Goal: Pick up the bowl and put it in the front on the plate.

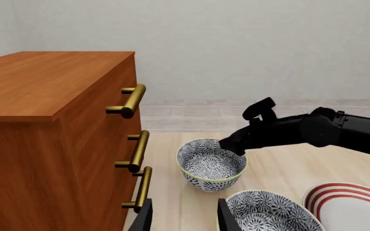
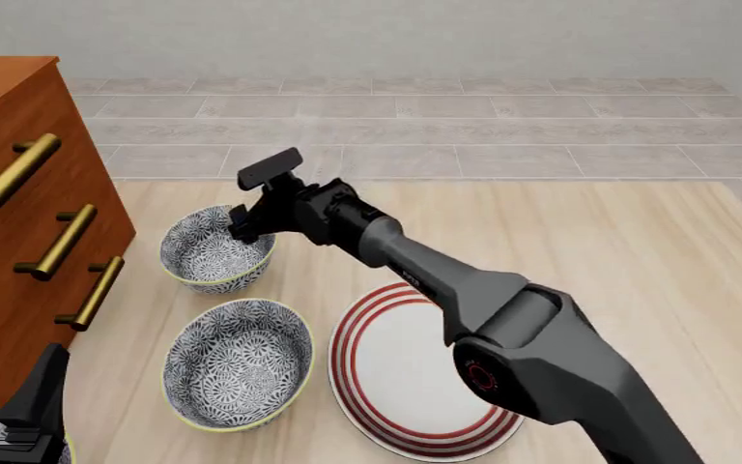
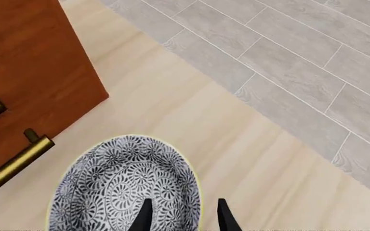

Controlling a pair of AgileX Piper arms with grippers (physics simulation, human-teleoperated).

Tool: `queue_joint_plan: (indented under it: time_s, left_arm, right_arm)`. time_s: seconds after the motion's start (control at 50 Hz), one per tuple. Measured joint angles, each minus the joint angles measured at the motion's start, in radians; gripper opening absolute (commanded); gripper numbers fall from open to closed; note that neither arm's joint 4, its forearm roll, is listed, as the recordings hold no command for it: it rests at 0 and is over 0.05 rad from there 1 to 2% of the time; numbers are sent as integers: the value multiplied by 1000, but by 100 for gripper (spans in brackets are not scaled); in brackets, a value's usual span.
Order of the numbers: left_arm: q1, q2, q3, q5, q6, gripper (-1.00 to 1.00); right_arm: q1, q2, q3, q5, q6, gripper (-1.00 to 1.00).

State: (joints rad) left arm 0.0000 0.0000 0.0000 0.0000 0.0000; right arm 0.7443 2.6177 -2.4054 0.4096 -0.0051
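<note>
The right claw (image 2: 248,224) hangs over the rim of the far bowl (image 2: 215,248), its fingers apart and straddling the edge on the side away from the drawer chest (image 2: 16,222); the right wrist view shows one fingertip inside the rim and one outside, nothing pinched yet. That bowl sits near the bench's left edge, just beside the chest. A second, look-alike bowl (image 2: 239,362) sits closer to the near edge, almost touching the plate (image 2: 416,372), which lies toward the middle of the near edge.

The main hazard I see is a thin-rim grip: if the fingers close too shallow, the deep bowl could tilt or slip out during the lift. The brass handles (image 2: 65,242) of the chest stick out close to the bowl, so a swing to that side could knock them. The carry to the plate passes over or beside the near bowl, and a low path could clip it. The left claw (image 1: 183,216) waits low at the near left corner, fingers apart, holding nothing.
</note>
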Motion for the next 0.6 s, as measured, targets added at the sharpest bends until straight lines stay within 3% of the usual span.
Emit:
queue_joint_plan:
  time_s: [0.6]
  left_arm:
    - [0,0,0,0,0,100]
  right_arm:
    - [2,135,-164,90,30,100]
